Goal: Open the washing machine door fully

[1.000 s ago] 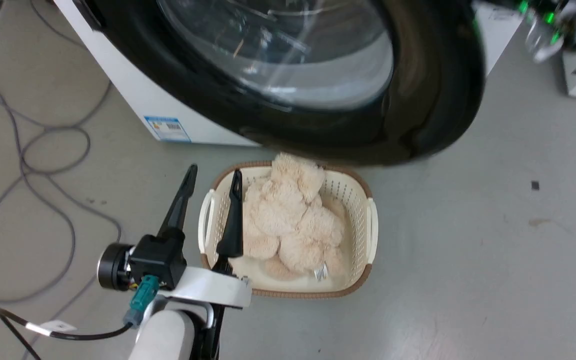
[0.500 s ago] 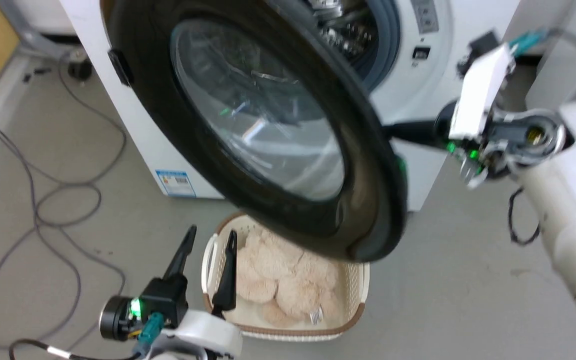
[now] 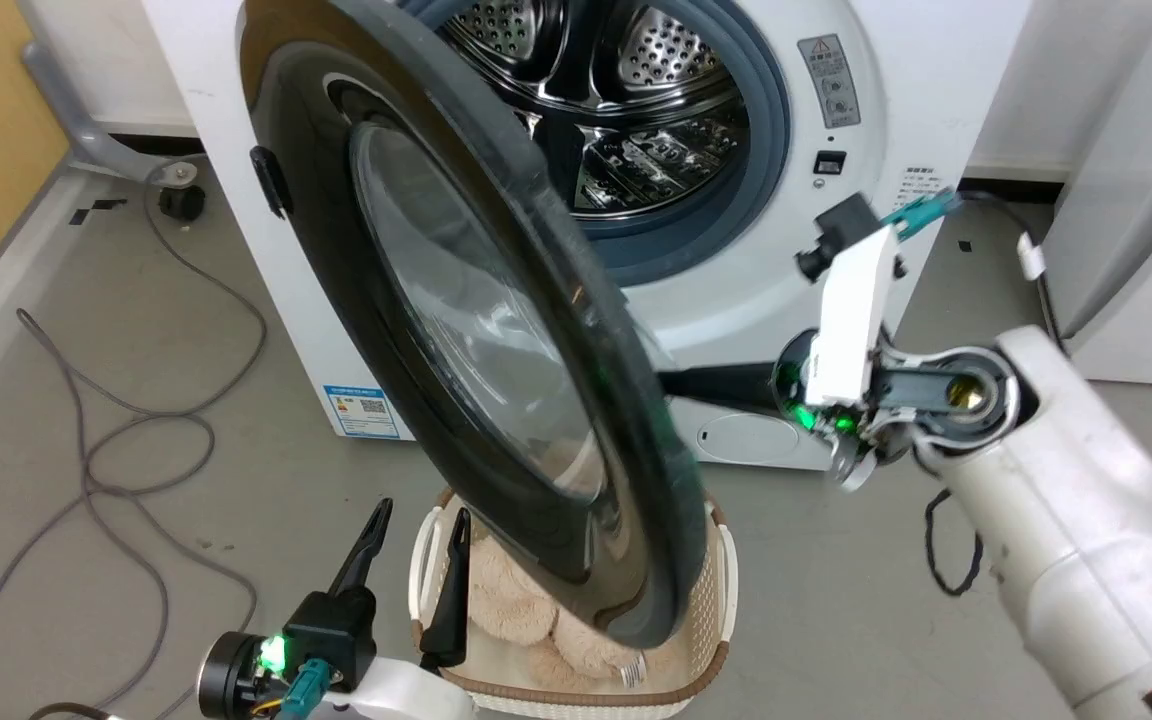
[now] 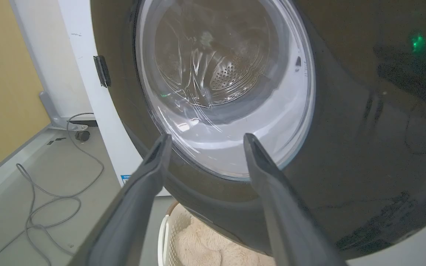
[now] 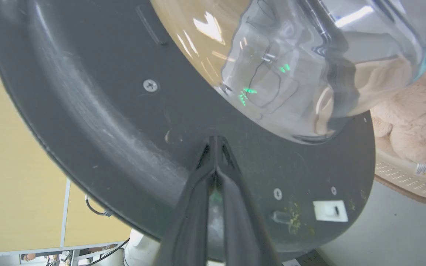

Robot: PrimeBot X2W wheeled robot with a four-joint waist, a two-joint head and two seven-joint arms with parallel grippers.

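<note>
Door [image 3: 466, 330] swung wider over grey floor [image 3: 816, 600]; right gripper [image 5: 216, 139] pinched; left gripper [image 3: 421, 512] spread, empty.

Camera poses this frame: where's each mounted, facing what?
Head view: on the head, looking down at the washing machine and its washing machine door; left claw, right forearm show.
Left wrist view: on that wrist, facing the door's outer face; own open fingers show.
Right wrist view: on that wrist, facing the door's inner face; right claw, shut, tips at it.
Shared: both wrist views see the door, opposite faces.
</note>
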